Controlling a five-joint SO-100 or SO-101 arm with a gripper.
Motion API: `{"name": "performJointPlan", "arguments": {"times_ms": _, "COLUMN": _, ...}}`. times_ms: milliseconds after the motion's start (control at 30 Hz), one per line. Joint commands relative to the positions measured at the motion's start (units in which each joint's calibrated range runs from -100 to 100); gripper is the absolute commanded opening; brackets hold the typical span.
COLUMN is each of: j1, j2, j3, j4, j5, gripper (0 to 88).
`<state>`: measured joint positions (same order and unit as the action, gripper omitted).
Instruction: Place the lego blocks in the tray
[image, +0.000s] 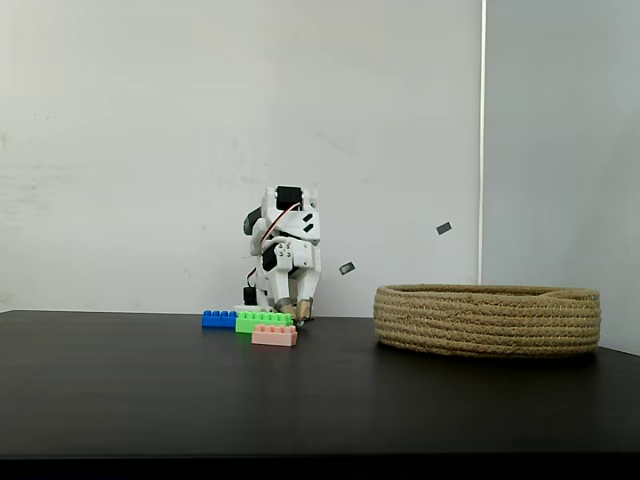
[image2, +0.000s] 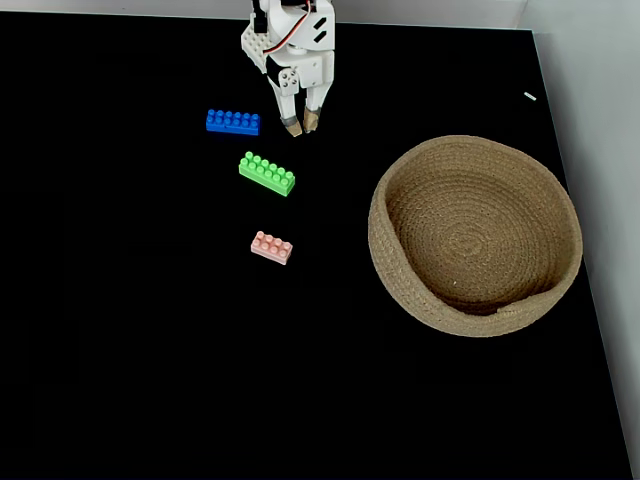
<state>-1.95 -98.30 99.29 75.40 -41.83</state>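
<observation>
Black table (image2: 140, 360) carries the rope tray (image2: 395, 280) at right, nothing seen inside. White arm is folded at the far edge; gripper (image2: 302, 125) slightly parted, holding nothing. Blue brick (image2: 233, 121), green brick (image2: 267, 173), pink brick (image2: 272, 247) are laid out left of the tray.

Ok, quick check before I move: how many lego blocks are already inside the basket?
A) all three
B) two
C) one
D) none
D: in the fixed view from above, the blue block, green block and pink block all lie on the black table left of the basket, whose inside shows just coiled rope; the gripper sits near the blue one, holding nothing.
</observation>
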Motion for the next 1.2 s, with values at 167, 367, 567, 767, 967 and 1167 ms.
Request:
{"name": "performJointPlan", "arguments": {"times_ms": 167, "j1": 0.1, "j2": -0.6, "j3": 0.7, "j4": -3.6, "j5": 4.4, "gripper": 2.5}}
{"name": "performJointPlan", "arguments": {"times_ms": 367, "j1": -2.4, "j2": -0.7, "j3": 0.7, "j4": -12.7, "j5": 11.3, "gripper": 0.8}}
{"name": "performJointPlan", "arguments": {"times_ms": 567, "j1": -0.9, "j2": -0.7, "j3": 0.7, "j4": -20.7, "j5": 22.8, "gripper": 11.8}}
{"name": "performJointPlan", "arguments": {"times_ms": 767, "j1": -0.8, "j2": -0.7, "j3": 0.7, "j4": -22.2, "j5": 25.3, "gripper": 25.1}}
{"name": "performJointPlan", "arguments": {"times_ms": 967, "j1": -1.2, "j2": -0.7, "j3": 0.7, "j4": -24.8, "j5": 19.4, "gripper": 36.4}}
{"name": "performJointPlan", "arguments": {"times_ms": 1167, "j1": 4.1, "j2": -0.5, "j3": 0.2, "j4": -38.0, "j5": 16.0, "gripper": 27.9}}
